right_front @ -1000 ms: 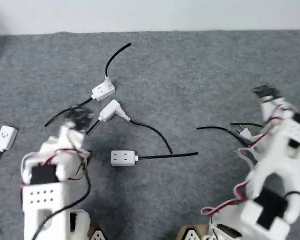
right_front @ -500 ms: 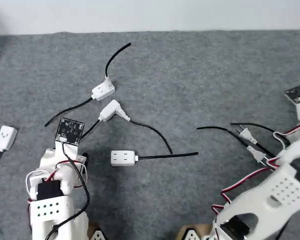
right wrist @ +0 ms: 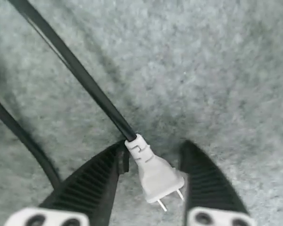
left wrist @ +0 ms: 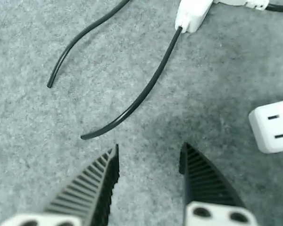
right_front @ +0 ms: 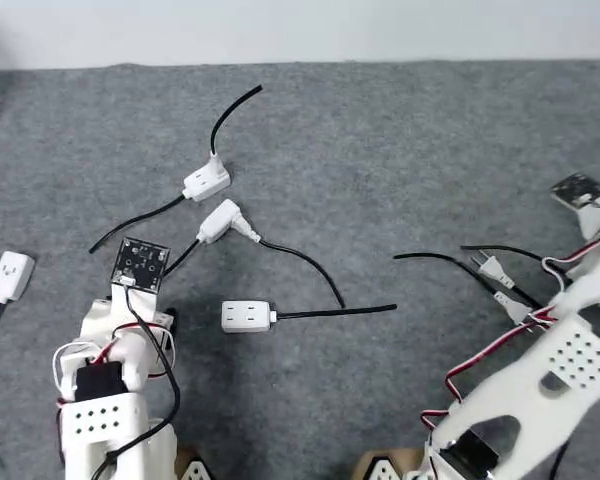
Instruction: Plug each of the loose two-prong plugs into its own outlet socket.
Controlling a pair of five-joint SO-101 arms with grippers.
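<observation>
Fingers spread, the right gripper (right wrist: pixel 153 151) straddles a white two-prong plug (right wrist: pixel 155 178) without yet clamping it. The left gripper (left wrist: pixel 150 150), likewise parted and empty, hovers over grey carpet (left wrist: pixel 217 70) with an outlet socket (left wrist: pixel 273 132) just beside one finger. Two plugs appear seated; every other insertion lies ahead.

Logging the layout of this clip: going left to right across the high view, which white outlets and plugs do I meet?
Edge outlet → upper outlet → two-prong plug. Left out because they overlap others in left-to-right position: angled plug, outlet block, lower plug.
</observation>
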